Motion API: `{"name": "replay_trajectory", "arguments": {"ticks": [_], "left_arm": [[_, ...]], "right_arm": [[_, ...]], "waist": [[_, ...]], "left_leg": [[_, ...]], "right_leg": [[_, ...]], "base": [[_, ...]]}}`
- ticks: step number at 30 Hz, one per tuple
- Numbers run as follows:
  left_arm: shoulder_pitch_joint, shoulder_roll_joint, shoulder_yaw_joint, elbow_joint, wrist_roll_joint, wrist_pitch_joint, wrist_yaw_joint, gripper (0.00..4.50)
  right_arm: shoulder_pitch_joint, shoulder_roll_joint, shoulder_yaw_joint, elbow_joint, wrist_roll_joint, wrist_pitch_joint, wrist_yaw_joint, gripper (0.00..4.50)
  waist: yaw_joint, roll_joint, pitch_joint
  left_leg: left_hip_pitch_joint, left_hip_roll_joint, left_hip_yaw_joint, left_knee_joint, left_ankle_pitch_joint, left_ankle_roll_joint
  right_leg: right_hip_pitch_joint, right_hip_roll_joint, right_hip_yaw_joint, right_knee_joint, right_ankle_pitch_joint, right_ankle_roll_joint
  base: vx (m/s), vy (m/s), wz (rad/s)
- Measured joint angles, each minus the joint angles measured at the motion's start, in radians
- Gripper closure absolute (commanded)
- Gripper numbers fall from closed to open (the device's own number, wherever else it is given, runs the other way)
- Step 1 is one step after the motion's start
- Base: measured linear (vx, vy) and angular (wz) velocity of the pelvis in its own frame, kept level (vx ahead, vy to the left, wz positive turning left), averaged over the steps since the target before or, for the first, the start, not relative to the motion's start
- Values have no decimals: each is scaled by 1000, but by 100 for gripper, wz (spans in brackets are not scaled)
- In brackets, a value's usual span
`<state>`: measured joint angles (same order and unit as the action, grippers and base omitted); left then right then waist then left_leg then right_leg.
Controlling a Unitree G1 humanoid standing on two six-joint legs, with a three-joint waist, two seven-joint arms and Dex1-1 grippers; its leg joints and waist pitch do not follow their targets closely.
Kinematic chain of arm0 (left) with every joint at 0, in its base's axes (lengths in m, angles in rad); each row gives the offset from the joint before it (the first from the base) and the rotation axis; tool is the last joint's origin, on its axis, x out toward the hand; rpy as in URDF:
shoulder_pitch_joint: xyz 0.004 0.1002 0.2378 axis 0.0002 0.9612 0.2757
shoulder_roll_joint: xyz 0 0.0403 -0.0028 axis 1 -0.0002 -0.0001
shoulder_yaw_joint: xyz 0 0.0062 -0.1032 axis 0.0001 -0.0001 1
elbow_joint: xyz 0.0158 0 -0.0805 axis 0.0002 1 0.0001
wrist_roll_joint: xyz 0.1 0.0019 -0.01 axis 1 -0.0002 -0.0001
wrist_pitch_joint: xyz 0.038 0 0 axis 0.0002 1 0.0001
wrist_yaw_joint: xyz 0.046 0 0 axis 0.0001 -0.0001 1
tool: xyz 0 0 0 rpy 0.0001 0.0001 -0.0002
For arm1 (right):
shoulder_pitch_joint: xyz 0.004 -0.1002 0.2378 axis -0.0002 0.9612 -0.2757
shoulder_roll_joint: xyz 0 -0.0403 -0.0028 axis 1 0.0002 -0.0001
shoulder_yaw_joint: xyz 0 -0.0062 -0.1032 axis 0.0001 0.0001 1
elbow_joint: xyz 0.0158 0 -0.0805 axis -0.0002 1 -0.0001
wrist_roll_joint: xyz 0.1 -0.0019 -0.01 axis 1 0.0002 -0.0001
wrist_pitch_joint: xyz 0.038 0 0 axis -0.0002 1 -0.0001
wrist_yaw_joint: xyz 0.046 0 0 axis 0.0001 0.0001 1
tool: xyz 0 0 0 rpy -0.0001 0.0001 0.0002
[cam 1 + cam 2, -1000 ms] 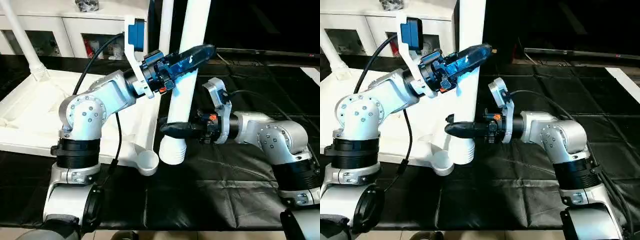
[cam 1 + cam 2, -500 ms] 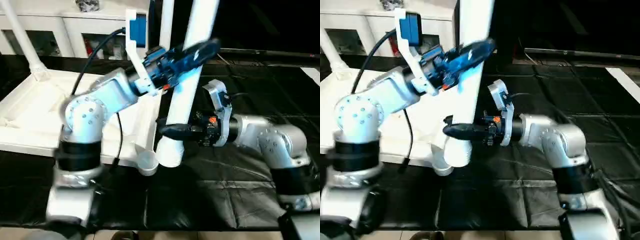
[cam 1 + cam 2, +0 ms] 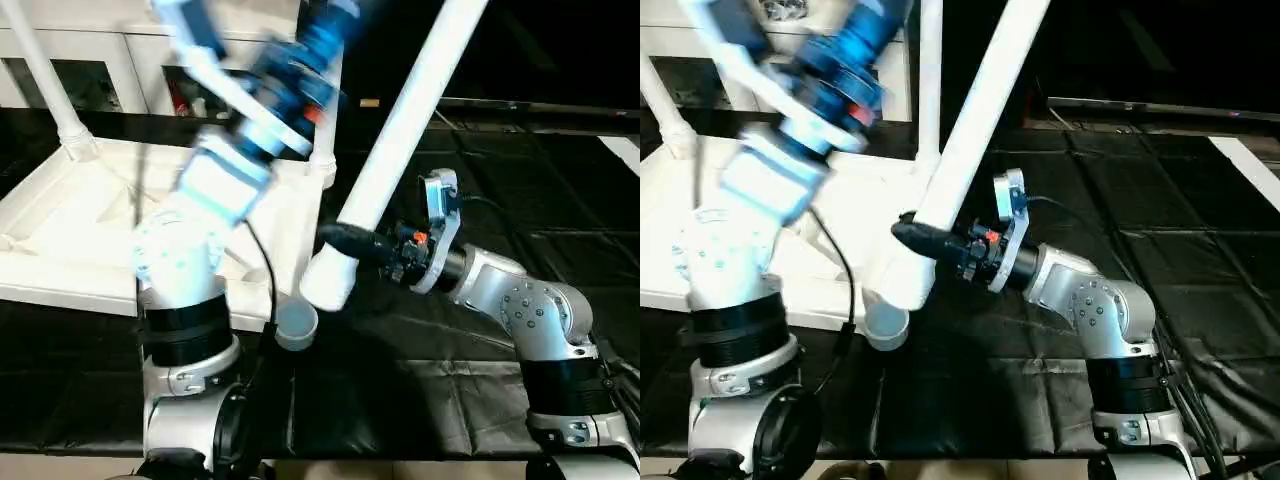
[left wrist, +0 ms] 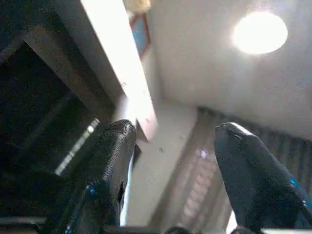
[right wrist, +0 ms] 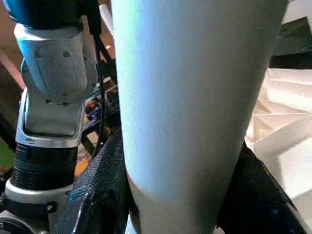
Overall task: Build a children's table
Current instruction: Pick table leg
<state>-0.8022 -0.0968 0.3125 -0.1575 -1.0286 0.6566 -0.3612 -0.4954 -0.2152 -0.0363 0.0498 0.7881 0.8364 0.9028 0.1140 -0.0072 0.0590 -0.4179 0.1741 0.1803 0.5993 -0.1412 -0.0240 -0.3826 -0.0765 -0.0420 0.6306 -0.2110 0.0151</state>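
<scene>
Right claw (image 3: pixel 345 240), centre of the frame: its two black fingers are clamped on the thick lower end of a white table leg (image 3: pixel 400 140); the right wrist view shows the fingers (image 5: pixel 100 195) pressed to either side of the tube. The leg slants from its open butt at lower centre up toward the top edge, right of centre. The right forearm runs level from the lower right, wrist turned so the claw points toward picture left.

Left claw (image 4: pixel 170 146): fingers apart and holding nothing, aimed up at a ceiling and a lamp. In the head views the left arm (image 3: pixel 240 150) is blurred, raised toward the upper left.

The tabletop (image 3: pixel 60 230) lies underside up at left on the black-covered table (image 3: pixel 450 400), with two legs already standing in its far sockets (image 3: pixel 40 70) (image 3: pixel 325 100). An empty round corner socket (image 3: pixel 296 322) sits just beside the held leg's butt.

Step in hand, as judged: fitting a further leg. The next move calls for bringing the leg upright, centring its butt over the empty socket and pressing down; the free left claw could steady the upper shaft.
</scene>
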Motion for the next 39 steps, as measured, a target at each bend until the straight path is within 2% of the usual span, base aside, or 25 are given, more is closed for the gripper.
{"name": "replay_trajectory", "arguments": {"ticks": [4, 6, 7, 10, 13, 15, 22, 28, 31, 34, 37, 39], "left_arm": [[10, 112, -35, 51, 179, -10, 88, 153], [24, 150, -79, 85, 275, -16, 120, 153], [33, 178, -121, 110, 345, -25, 139, 153], [66, 244, -255, 143, 481, -30, 149, 153], [72, 253, -366, 127, 528, -26, 122, 153], [72, 247, -429, 111, 555, -27, 106, 153], [74, 232, -512, 80, 637, -37, 102, 153], [118, 225, -532, 70, 703, -92, 110, 153], [159, 273, -528, 70, 714, -147, 78, 153], [220, 337, -447, 69, 667, -169, -9, 153], [273, 424, -337, 77, 618, -169, -98, 153], [303, 482, -303, 78, 597, -178, -159, 153]], "right_arm": [[16, -6, 4, -19, -37, -34, -12, 261], [16, -17, 8, -24, -57, -48, -12, 261], [16, -27, 16, -30, -74, -62, -12, 261], [16, -52, 53, -30, -120, -95, -11, 261], [15, -59, 80, -26, -150, -116, -7, 261], [15, -66, 92, -18, -167, -130, 1, 261], [17, -100, 112, 5, -211, -181, 28, 261], [22, -97, 123, 34, -246, -221, 25, 261], [22, -66, 122, 46, -262, -234, -21, 261], [21, -14, 113, 53, -271, -269, -79, 261], [21, 35, 89, 53, -271, -299, -126, 261], [29, 56, 88, 52, -280, -320, -149, 261]], "waist": [[0, -8, 1], [3, -17, 2], [4, -23, 3], [3, -34, 2], [6, -50, 2], [8, -53, 2], [1, -54, 2], [0, -50, 2], [-2, -38, 1], [-8, -31, 0], [-14, -14, 4], [-13, -9, 3]], "left_leg": [[0, 0, 0, -1, 0, 0], [0, 0, 0, -1, 0, 0], [0, 0, 0, -1, 0, 0], [-2, 0, 0, -1, 0, 0], [-2, 0, 0, -1, 0, -1], [-2, 0, 1, -1, 0, 0], [-1, 0, 2, -1, 0, 0], [-1, 0, 1, -1, 0, 0], [-1, 0, 1, -1, 0, 0], [0, 1, 0, -3, 0, -1], [-1, 1, -1, -3, 0, -1], [0, 1, -1, -3, 0, -1]], "right_leg": [[0, 0, 0, -1, -2, 12], [0, 0, 0, -1, -2, 13], [0, 0, 0, -1, -2, 14], [0, 0, 0, -4, -1, 15], [0, 0, 0, -4, 1, 10], [0, -1, 1, -5, 1, 10], [-1, -1, 1, -3, 2, 9], [0, -1, 0, -3, 3, 8], [-1, 0, 1, -3, 3, 7], [-2, 0, 0, -2, 3, 7], [-3, 1, 0, 0, 4, 6], [-3, 1, 0, 0, 3, 6]], "base": [[0, 0, 0], [0, 0, 0], [0, 0, 0], [0, 0, 0], [0, 0, 0], [0, 0, 0], [0, 0, 0], [0, 0, 0], [0, 0, 0], [0, 0, 0], [0, 0, 0], [0, 0, 0]]}}
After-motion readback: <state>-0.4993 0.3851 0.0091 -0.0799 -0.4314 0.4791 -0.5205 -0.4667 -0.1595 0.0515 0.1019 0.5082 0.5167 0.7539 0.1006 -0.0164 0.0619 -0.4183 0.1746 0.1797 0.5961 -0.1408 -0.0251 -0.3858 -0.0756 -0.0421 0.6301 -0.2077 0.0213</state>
